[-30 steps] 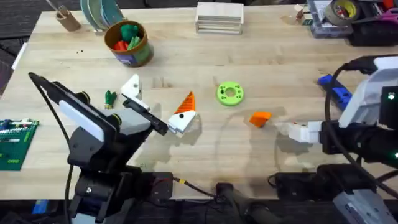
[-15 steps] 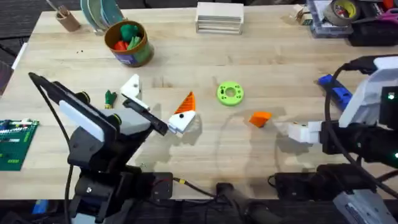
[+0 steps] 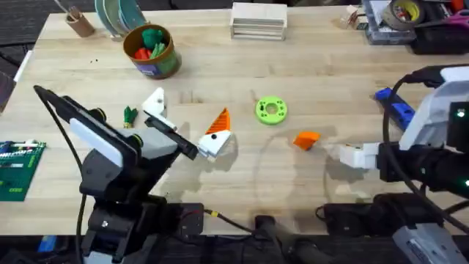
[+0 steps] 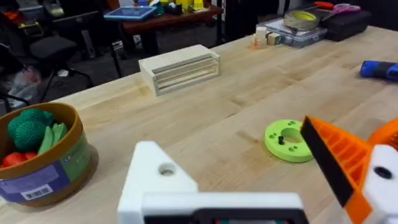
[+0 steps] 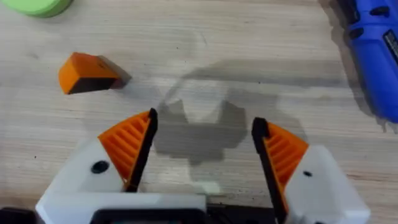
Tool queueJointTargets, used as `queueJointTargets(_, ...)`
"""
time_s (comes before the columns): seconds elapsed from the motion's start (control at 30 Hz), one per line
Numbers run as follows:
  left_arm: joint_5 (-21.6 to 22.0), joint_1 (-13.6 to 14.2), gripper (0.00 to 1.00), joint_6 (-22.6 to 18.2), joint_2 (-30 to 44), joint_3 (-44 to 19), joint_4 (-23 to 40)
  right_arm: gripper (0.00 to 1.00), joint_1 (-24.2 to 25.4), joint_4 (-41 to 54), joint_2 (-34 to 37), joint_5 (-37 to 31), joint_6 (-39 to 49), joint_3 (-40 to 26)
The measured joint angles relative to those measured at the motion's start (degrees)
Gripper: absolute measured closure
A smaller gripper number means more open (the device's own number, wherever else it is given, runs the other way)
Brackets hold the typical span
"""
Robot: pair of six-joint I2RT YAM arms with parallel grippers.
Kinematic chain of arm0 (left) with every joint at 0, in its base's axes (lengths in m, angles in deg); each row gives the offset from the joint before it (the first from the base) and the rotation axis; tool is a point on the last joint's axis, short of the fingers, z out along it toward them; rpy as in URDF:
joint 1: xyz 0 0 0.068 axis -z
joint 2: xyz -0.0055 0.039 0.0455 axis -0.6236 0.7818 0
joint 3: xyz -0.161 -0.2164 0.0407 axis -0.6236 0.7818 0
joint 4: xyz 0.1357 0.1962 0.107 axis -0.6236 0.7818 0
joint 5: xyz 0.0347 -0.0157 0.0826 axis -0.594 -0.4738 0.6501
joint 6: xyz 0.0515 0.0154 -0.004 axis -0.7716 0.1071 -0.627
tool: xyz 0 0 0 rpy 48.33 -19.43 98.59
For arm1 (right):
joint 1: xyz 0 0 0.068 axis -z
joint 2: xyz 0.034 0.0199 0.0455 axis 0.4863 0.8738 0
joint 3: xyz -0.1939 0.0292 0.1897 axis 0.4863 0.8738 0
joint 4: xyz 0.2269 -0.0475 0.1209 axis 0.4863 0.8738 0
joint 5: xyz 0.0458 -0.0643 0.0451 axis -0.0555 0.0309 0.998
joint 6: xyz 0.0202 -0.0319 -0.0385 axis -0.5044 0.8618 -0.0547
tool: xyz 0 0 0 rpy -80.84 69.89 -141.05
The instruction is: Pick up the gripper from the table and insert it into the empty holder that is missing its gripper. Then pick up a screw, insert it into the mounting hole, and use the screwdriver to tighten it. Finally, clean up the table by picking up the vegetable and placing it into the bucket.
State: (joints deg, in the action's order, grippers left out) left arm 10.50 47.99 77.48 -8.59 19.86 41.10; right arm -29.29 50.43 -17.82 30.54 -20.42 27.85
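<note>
The orange wedge gripper (image 3: 306,139) lies on the table just left of my right gripper (image 3: 352,155); the right wrist view has the wedge (image 5: 87,73) ahead of the open orange pads (image 5: 130,146). My left gripper (image 3: 189,114) stands open, holding nothing. One of its fingers is the bare white holder (image 3: 155,103) (image 4: 158,180); the other carries an orange tip (image 3: 222,117). The blue screwdriver (image 3: 396,108) (image 5: 373,37) lies at the right. The dark green vegetable (image 3: 130,115) sits left of the holder. The bucket (image 3: 152,50) (image 4: 40,155) stands at the back left with toy food inside.
A bright green ring (image 3: 271,111) (image 4: 287,140) with a small dark piece on its rim lies mid-table. A wooden rack (image 3: 258,20) stands at the back, a parts box (image 3: 396,18) at the back right, and a green circuit board (image 3: 15,169) at the left edge.
</note>
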Motion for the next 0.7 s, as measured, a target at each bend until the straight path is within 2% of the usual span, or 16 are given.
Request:
queueJointTargets(0.3, -0.02, 0.00, 0.008, 0.00, -0.02, 0.00, 0.00, 0.010, 0.00, -1.99, 0.00, -0.02, 0.00, 0.00)
queueJointTargets(0.7, -0.02, 0.00, 0.008, 0.00, 0.00, 0.00, 0.00, 0.010, 0.00, -21.71, 0.00, 0.92, 0.00, 0.00)
